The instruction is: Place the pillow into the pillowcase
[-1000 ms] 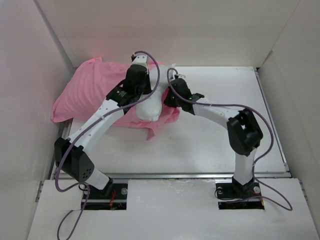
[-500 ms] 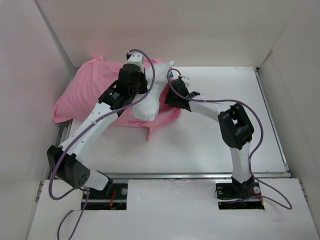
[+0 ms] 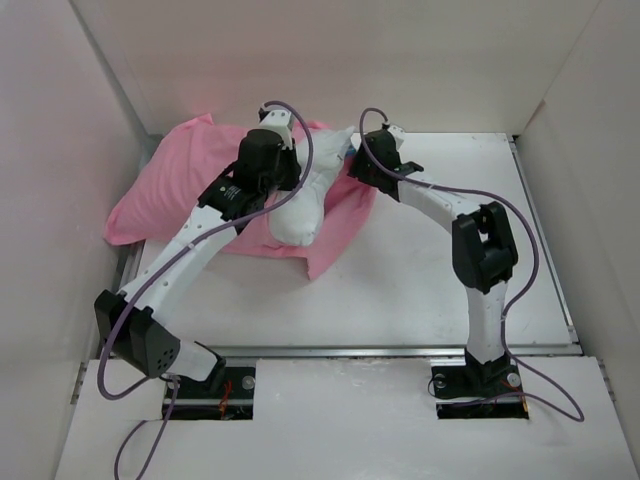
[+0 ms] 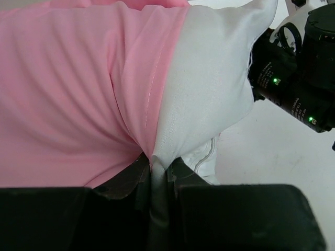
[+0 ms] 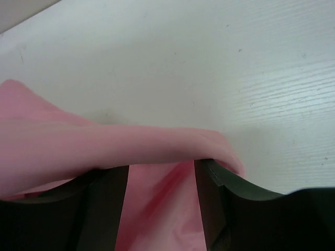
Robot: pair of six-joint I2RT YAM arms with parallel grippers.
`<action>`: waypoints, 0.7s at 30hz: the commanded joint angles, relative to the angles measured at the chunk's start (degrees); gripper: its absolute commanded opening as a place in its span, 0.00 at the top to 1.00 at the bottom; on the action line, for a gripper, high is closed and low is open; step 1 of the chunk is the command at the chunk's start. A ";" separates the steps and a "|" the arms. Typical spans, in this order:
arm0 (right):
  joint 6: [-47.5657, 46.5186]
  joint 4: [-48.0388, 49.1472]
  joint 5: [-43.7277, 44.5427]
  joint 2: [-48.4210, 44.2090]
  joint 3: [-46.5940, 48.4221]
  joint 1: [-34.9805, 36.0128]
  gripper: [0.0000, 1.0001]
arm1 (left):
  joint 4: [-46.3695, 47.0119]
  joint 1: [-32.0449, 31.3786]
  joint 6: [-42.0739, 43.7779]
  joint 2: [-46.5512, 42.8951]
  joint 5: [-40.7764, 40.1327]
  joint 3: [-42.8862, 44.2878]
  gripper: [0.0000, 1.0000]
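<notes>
**A:** What has just changed?

**B:** The pillowcase point(image 3: 165, 185) now spreads wider on the surface point(image 3: 400, 290) to the right of the pillow point(image 3: 300, 205). The pillow's near end pokes out bare. The right gripper point(image 5: 161, 172) has let go and moved up by the pillow's far corner. Its fingers are apart, with pink cloth only draped across them.

**A:** And the left gripper point(image 4: 157, 170)?

**B:** Its fingers are clamped where the hem meets the pillow. I judge the right is regrasping.

**A:** Any writing?

**B:** None readable.
</notes>
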 commanded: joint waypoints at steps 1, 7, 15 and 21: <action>-3.70 3.44 -4.72 -1.27 -1.03 0.53 0.42 | 7.69 -0.02 -0.34 -0.31 3.30 1.04 1.00; -5.45 9.14 -15.35 -3.55 -8.92 2.36 0.42 | 10.42 -0.02 -3.16 1.62 3.93 0.42 1.00; -2.74 15.99 -20.01 -0.40 -8.16 5.98 0.40 | 11.48 -0.02 -3.16 0.05 4.54 1.48 1.00; 3.94 25.05 -21.44 1.37 -9.03 6.50 0.18 | 12.80 -0.02 -3.16 -3.74 6.30 0.86 1.00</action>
